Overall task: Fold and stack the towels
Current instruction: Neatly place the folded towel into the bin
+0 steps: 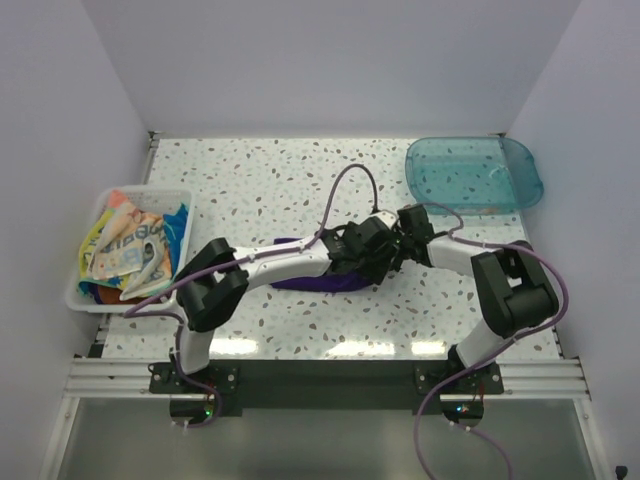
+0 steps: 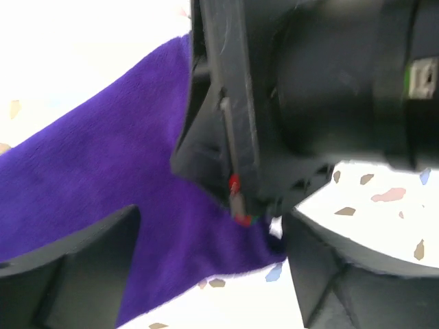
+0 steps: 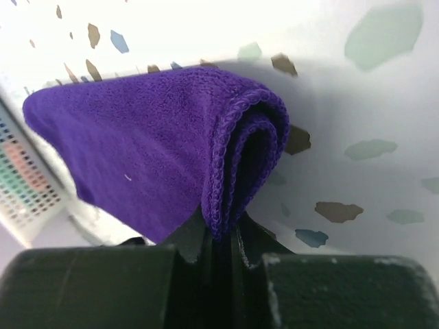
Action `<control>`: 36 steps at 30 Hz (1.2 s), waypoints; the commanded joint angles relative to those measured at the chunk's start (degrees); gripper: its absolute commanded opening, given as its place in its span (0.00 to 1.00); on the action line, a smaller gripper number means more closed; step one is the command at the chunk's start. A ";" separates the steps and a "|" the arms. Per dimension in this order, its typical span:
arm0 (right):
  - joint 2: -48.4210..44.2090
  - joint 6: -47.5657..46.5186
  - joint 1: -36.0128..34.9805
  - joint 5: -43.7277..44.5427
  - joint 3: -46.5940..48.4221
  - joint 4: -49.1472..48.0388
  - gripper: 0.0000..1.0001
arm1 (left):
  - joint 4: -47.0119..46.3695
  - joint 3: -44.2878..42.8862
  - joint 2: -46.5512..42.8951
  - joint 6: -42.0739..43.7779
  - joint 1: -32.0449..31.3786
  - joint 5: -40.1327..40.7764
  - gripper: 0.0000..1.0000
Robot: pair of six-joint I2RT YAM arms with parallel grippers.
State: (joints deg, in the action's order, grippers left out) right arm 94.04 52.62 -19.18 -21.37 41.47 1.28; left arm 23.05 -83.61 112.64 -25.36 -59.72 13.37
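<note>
- Arm bases sit at the bottom edge of the overhead view; both arms reach inward and meet at mid-frame over the purple towel (image 1: 305, 283) on the speckled table (image 1: 260, 180).
- Right gripper (image 3: 221, 236), seen from its own wrist, is clamped on the towel's folded, stitched edge. The fold rolls out of the jaws toward the top of that frame, and the rest of the cloth spreads to the upper left.
- Left gripper (image 2: 212, 229) stands with jaws wide apart, holding nothing. Purple cloth fills the gap between its fingers, and the right gripper's black body crowds the upper right of that frame, just beside it.
- Overhead, the towel's long axis runs left to right across the centre. The pinched end is its right end, and the free length trails left beneath the left forearm.
- Both grippers are near the cloth, but only the right has it, so the coming fold or carry probably turns on that arm.
- Farther off, a white basket (image 1: 148, 190) at the left edge holds crumpled patterned towels (image 1: 130, 250), and a teal tray (image 1: 470, 165) sits upper right. Only the basket is well apart from the grippers.
</note>
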 commanded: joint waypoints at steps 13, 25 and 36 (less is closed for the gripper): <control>10.20 -30.03 5.02 15.83 41.55 33.79 0.00 | 1.12 17.25 -30.01 4.26 21.58 -3.96 1.00; 26.98 -45.32 14.16 23.12 78.92 48.02 0.00 | -3.09 33.33 -41.54 9.90 38.89 -1.33 1.00; 31.03 -58.50 22.51 29.88 85.96 43.29 0.00 | -3.27 34.39 -38.73 10.42 39.95 3.77 1.00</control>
State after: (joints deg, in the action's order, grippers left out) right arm 124.57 1.13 1.15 4.45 124.84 47.16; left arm 22.72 -49.69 73.41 -16.40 -20.51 14.50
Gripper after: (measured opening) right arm 0.074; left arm 0.997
